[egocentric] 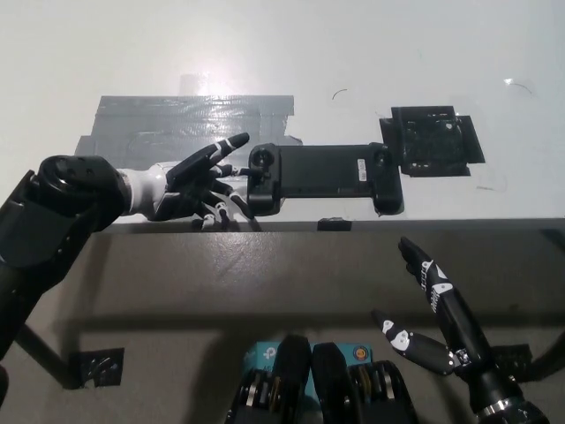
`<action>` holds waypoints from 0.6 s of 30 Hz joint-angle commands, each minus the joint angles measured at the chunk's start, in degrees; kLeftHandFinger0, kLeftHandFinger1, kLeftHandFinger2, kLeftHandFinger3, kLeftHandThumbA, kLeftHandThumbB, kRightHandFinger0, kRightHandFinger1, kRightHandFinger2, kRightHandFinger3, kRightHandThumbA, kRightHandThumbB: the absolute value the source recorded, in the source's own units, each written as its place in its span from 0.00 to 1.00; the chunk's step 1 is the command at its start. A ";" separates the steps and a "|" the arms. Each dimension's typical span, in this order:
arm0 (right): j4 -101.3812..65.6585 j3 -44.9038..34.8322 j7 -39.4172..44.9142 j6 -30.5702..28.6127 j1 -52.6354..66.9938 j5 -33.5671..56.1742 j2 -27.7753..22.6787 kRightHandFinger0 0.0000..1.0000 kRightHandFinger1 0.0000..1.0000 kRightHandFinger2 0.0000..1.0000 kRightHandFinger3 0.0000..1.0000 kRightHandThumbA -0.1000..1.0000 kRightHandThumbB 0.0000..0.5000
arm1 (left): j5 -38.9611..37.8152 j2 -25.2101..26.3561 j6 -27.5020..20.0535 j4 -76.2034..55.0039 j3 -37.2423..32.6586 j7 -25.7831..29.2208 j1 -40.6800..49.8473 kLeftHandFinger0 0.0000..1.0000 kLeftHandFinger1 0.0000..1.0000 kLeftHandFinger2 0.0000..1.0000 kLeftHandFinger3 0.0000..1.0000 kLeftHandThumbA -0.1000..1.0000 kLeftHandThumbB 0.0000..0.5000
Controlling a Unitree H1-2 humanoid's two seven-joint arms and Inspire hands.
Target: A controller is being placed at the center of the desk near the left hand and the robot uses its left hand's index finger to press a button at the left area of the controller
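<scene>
Controller (320, 177) lies on desk (353, 62); left hand (190, 181) beside it.

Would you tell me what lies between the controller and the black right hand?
In the head view, only the desk edge separates the controller from the right hand.

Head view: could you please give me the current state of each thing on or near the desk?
controller: lying flat on the desk near its front edge, held by nothing.
left robot hand: open, fingers spread, fingertips by the controller's left end; contact unclear.
right robot hand: open, resting below the desk edge, holding nothing.
grey tape patch: stuck flat on the desk.
black tape patch: stuck flat.
</scene>
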 commanded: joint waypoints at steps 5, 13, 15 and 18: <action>-1.70 -0.21 0.56 0.01 -1.03 0.53 -0.13 1.00 1.00 1.00 1.00 0.69 0.49 | 1.94 3.73 3.15 -11.36 -8.43 -5.20 -5.38 0.00 0.10 0.28 1.00 1.00 1.00; -1.51 0.13 0.75 -0.11 -1.56 0.30 -0.06 1.00 1.00 1.00 1.00 0.69 0.49 | -10.55 8.55 3.15 -15.94 -15.76 -1.28 -13.27 0.00 0.00 0.14 1.00 1.00 0.94; -1.76 0.09 0.99 0.55 -1.63 0.75 -0.01 1.00 1.00 1.00 1.00 0.69 0.51 | -13.70 9.59 3.15 -16.87 -15.83 0.60 -13.70 0.00 0.07 0.25 1.00 1.00 0.96; -1.68 0.11 1.18 0.37 -1.80 0.77 -0.13 1.00 1.00 1.00 1.00 0.69 0.51 | -18.86 11.42 3.15 -19.52 -15.25 3.84 -13.58 0.01 0.06 0.27 1.00 1.00 0.91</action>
